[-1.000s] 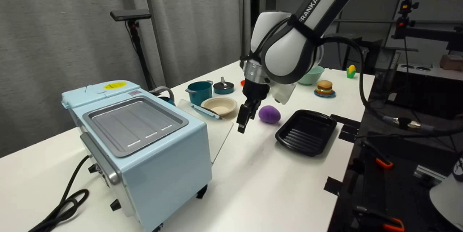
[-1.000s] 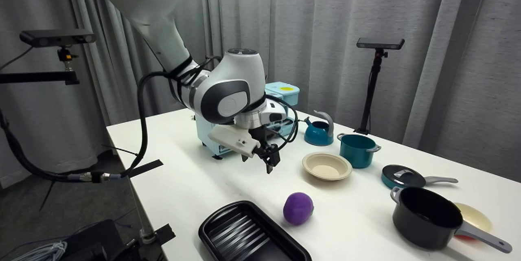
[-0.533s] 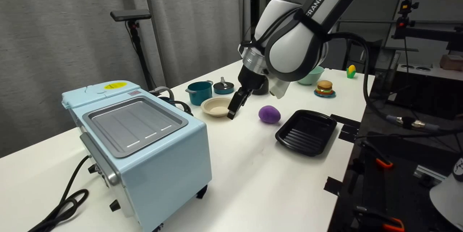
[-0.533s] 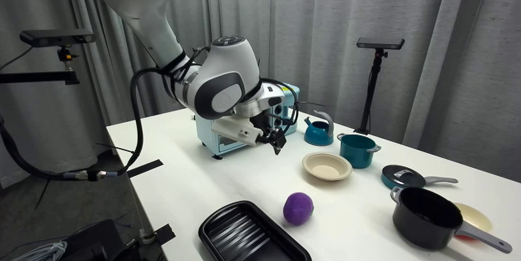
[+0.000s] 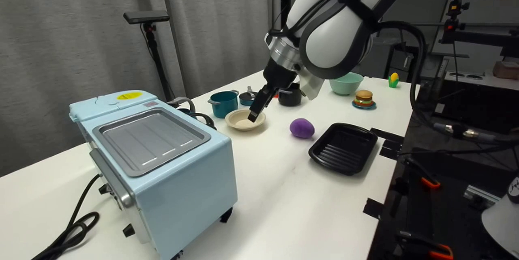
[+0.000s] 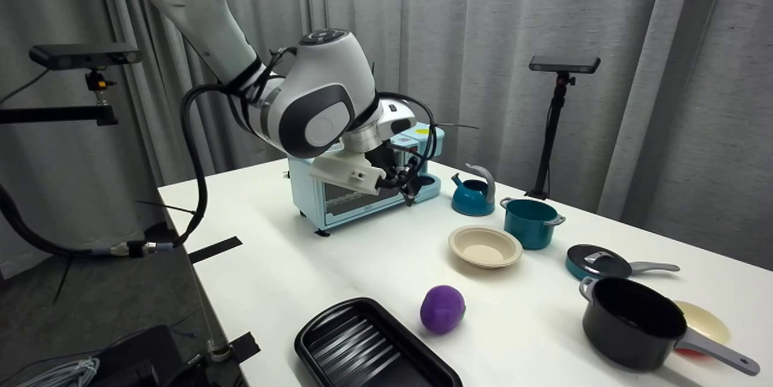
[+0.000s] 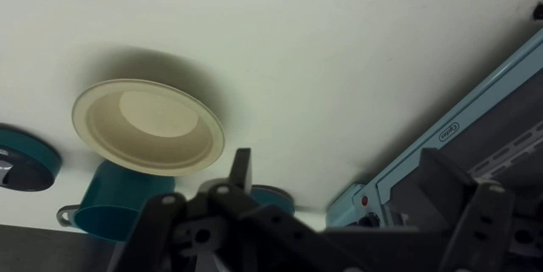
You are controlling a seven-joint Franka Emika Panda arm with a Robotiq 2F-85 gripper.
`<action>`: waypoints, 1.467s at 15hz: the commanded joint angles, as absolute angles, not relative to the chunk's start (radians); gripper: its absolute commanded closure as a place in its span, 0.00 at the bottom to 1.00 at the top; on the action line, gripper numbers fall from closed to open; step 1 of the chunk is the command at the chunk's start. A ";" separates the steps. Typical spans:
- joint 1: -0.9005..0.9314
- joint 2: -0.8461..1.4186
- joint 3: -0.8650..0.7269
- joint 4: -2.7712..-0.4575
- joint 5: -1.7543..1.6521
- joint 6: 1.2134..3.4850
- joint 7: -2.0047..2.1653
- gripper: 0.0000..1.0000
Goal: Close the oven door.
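Observation:
The pale-blue oven (image 5: 194, 199) stands on the table with its grey ribbed panel on top. Its oven door (image 6: 361, 211) looks raised against the oven front, dark glass in a pale-blue frame. That same door (image 7: 449, 132) crosses the right of the wrist view, with a logo on its lower frame. In an exterior view the oven body hides the door. My gripper (image 7: 336, 151) is open, its two fingers wide apart and nothing held between them. One finger overlaps the door in the wrist view; whether it touches cannot be told. The gripper (image 5: 254, 114) hovers above table height near the bowl.
A beige bowl (image 6: 485, 246) and a teal pot (image 6: 531, 221) lie beside the arm. A teal kettle (image 6: 473, 195) stands near the oven. Farther off are a purple eggplant-like toy (image 5: 302, 128), a black tray (image 5: 344, 148) and a dark saucepan (image 6: 632, 320).
One second ago the oven door lay lowered over the table; by half a second ago it was up against the oven. My gripper has risen and moved toward the bowl in an exterior view.

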State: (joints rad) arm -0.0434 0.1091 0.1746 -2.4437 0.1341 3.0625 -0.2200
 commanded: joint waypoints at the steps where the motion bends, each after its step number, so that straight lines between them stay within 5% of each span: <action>1: -0.048 0.034 0.183 -2.480 0.142 3.040 -0.241 0.00; 22: -0.028 0.031 0.153 -2.493 0.064 3.041 -0.190 0.00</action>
State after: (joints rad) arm -0.0282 0.0312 0.1529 -2.4933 0.0645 3.0409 -0.1901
